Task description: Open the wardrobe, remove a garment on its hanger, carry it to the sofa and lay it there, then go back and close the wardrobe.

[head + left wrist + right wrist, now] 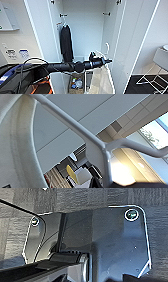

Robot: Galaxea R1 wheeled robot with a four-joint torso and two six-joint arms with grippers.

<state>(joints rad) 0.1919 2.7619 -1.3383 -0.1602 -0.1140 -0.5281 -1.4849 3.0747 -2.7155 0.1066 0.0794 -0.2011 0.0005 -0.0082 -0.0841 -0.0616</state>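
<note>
Wardrobe (130, 37) open; left gripper (106, 60) clamps the hanger (107, 47), white garment (101, 80) hanging below it. Black top (66, 42) hangs behind-left. Best keep hanger level, draw straight out.

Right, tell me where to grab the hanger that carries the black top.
Grip the hanger at its neck, just under the hook, since the black top covers its shoulders. Come straight in from the front, between the open doors of the wardrobe: the top hangs close to the left inner wall, so a sideways approach looks cramped.
</note>
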